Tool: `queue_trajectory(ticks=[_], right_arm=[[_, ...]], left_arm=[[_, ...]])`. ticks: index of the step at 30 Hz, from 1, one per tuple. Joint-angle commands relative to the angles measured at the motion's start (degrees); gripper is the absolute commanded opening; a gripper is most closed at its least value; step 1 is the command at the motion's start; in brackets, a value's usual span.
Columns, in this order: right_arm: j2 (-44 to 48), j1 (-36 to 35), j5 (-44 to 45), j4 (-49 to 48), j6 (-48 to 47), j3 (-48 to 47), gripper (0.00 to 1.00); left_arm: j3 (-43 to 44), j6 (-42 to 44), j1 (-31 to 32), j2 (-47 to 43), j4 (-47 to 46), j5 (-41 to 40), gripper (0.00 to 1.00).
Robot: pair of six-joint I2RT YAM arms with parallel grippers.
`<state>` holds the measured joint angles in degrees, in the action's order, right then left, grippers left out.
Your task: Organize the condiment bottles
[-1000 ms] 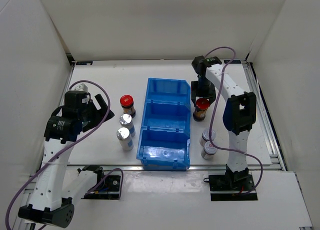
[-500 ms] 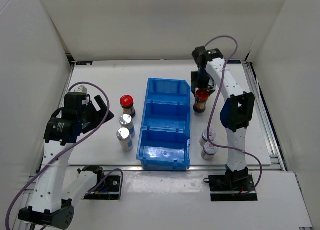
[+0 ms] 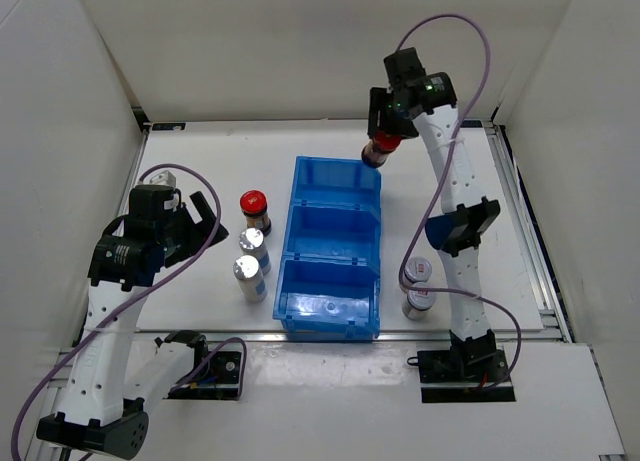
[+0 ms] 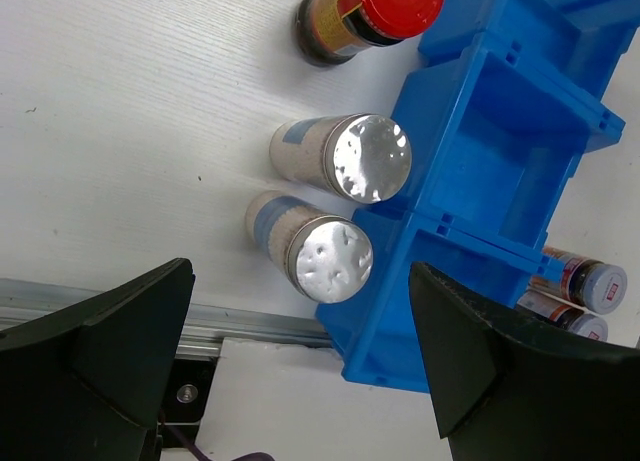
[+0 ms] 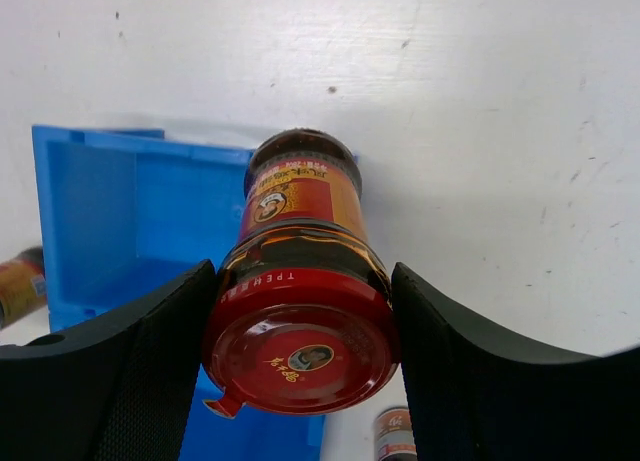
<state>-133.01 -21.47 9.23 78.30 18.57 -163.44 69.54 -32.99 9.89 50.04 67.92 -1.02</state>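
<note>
My right gripper is shut on a dark brown red-capped bottle and holds it high above the far end of the blue bin. A second red-capped bottle stands left of the bin, with two plain silver-topped bottles in front of it. Two bottles with red-marked silver caps stand right of the bin. My left gripper is open and empty, hovering over the silver-topped bottles.
The blue bin has three compartments, all bare in the top view; its far compartment shows in the right wrist view. A metal rail runs along the table's right edge. White walls enclose the back and sides.
My right gripper has lifted the red-capped bottle from the table right of the bin and carried it up and back, over the bin's far end. The left arm has barely moved.
</note>
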Motion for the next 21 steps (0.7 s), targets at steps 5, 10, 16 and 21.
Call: queue_trajectory(ticks=[5,10,16,21], right_arm=[[-1.29,-5.24,0.51,15.21,0.42,-2.94,0.0],[-1.29,-6.56,2.28,15.21,-0.63,-2.42,0.0],[-4.27,-6.56,3.6,15.21,-1.17,1.19,0.0],[-7.52,-6.56,3.08,15.21,-1.17,1.72,0.0]], left_arm=[[1.13,1.97,0.13,-0.21,0.46,-0.57,0.99],[1.13,2.5,0.13,-0.21,0.46,-1.7,0.99],[1.13,2.5,0.13,0.32,0.46,-1.71,0.99],[1.13,2.5,0.13,0.32,0.46,-1.71,0.99]])
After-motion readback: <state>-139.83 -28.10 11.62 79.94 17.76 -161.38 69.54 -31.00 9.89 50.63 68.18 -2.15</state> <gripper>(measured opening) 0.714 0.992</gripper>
